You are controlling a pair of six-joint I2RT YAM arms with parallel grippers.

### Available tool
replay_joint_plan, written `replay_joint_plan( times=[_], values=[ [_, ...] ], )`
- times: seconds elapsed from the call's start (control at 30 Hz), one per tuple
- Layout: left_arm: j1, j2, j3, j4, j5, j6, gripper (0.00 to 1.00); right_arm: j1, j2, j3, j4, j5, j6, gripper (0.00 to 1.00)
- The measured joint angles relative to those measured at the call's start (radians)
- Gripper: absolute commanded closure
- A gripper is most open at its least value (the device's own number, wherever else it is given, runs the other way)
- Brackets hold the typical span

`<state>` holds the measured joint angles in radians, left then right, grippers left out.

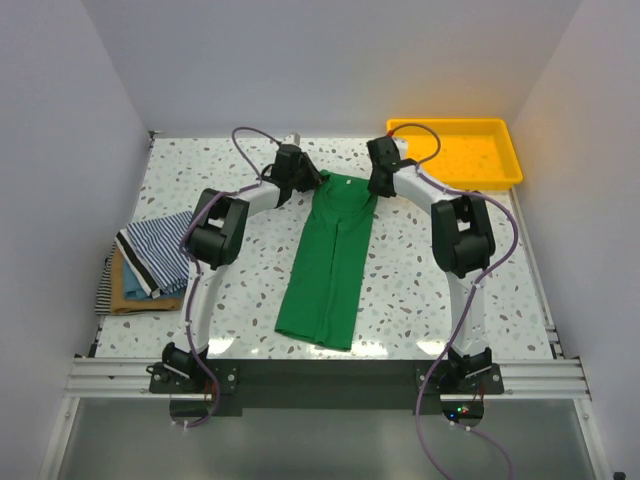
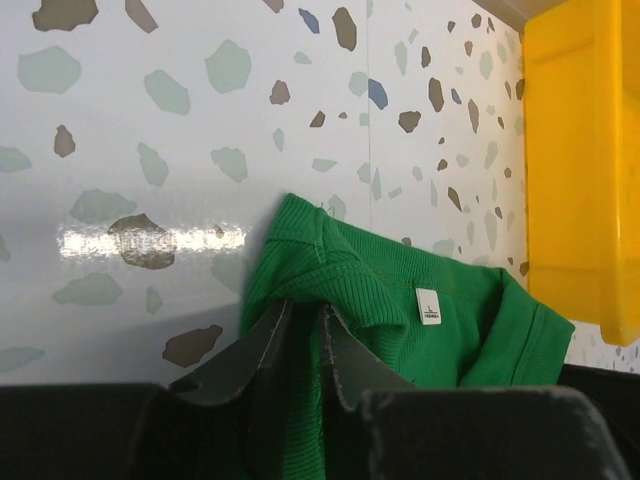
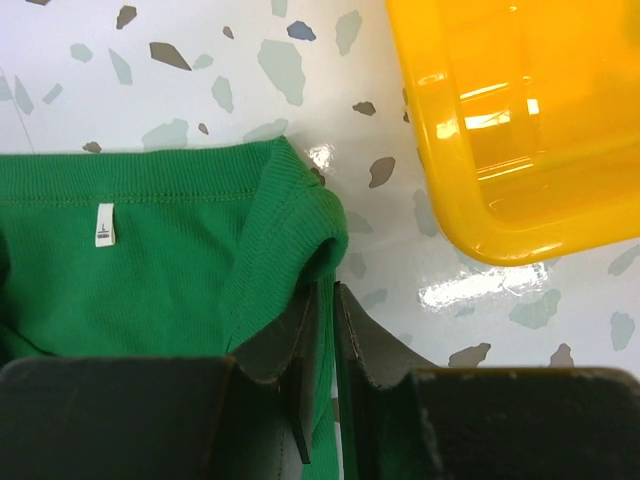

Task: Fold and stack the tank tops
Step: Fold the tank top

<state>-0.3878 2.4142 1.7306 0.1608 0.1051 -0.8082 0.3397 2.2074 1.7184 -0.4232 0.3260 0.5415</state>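
Note:
The plain green tank top (image 1: 326, 262) lies lengthwise down the middle of the table, folded into a narrow strip. My left gripper (image 1: 297, 176) is shut on its far left shoulder strap (image 2: 300, 270). My right gripper (image 1: 378, 176) is shut on its far right shoulder strap (image 3: 310, 240). Both hold the top edge near the far side, with a white label (image 2: 428, 306) between them. A pile of other tank tops lies at the left edge: a thin navy-white striped one (image 1: 155, 252) on top, a tan one (image 1: 140, 295) under it.
The yellow plastic tray (image 1: 500, 172) stands at the far right, close beside my right gripper, and shows in the right wrist view (image 3: 450, 200) and the left wrist view (image 2: 575, 200). White walls enclose the speckled table (image 1: 420, 270).

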Motion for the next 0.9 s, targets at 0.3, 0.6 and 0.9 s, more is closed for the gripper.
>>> replay_joint_plan(
  times=[0.3, 0.6, 0.9],
  values=[
    [-0.008, -0.008, 0.013, 0.017, 0.061, 0.069, 0.62, 0.000, -0.053, -0.078, 0.051, 0.008, 0.006, 0.84],
    [-0.012, -0.045, 0.020, 0.043, 0.116, 0.134, 0.59, -0.006, -0.153, -0.137, 0.084, 0.032, 0.014, 0.83],
    [-0.022, -0.051, 0.052, 0.058, 0.176, 0.171, 0.64, -0.040, -0.167, -0.164, 0.095, 0.048, 0.025, 0.84]
  ],
)
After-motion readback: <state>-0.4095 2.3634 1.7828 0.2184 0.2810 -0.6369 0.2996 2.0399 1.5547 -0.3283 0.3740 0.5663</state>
